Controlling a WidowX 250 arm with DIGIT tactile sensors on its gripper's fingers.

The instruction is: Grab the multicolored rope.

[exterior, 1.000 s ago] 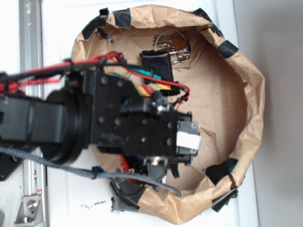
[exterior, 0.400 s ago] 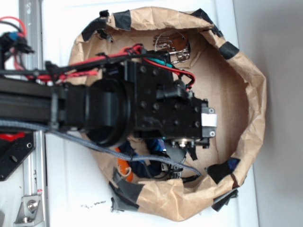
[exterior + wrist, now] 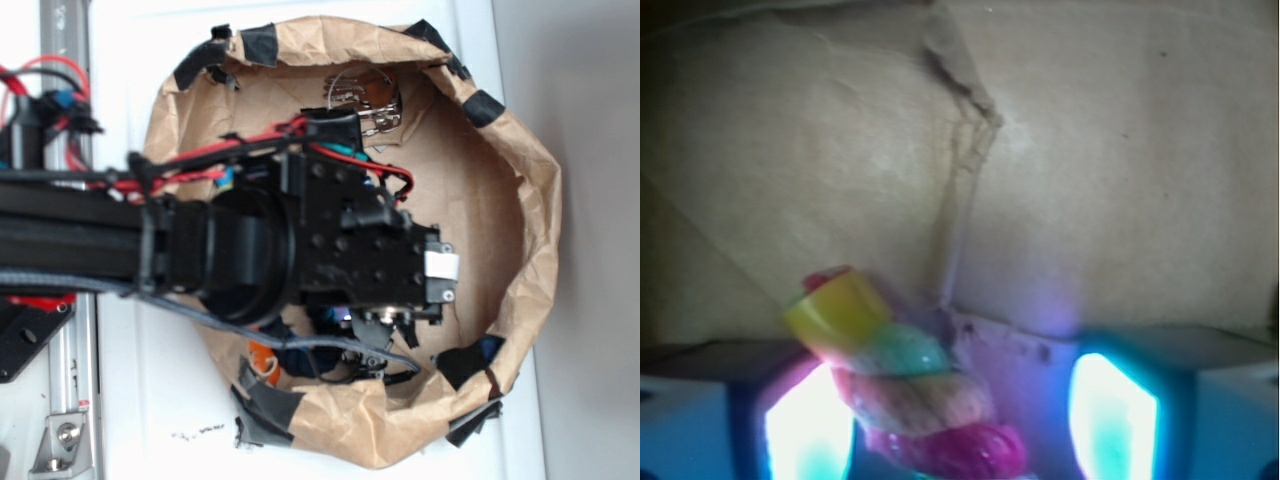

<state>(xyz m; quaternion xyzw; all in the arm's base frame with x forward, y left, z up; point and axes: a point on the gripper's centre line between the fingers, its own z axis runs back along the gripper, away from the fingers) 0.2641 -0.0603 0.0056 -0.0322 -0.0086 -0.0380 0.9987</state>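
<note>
Close, twisted multicolored rope [image 3: 915, 395] — glossy yellow cap, creased cardboard [image 3: 1090, 180] behind

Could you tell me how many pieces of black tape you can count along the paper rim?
About 6: top left, top, upper right, lower right, bottom right, bottom left. The arm may hide more.

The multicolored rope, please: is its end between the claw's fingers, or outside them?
Between them. In the wrist view the multicolored rope rises between the two glowing fingers, nearer one; whether they touch it, I cannot tell.
</note>
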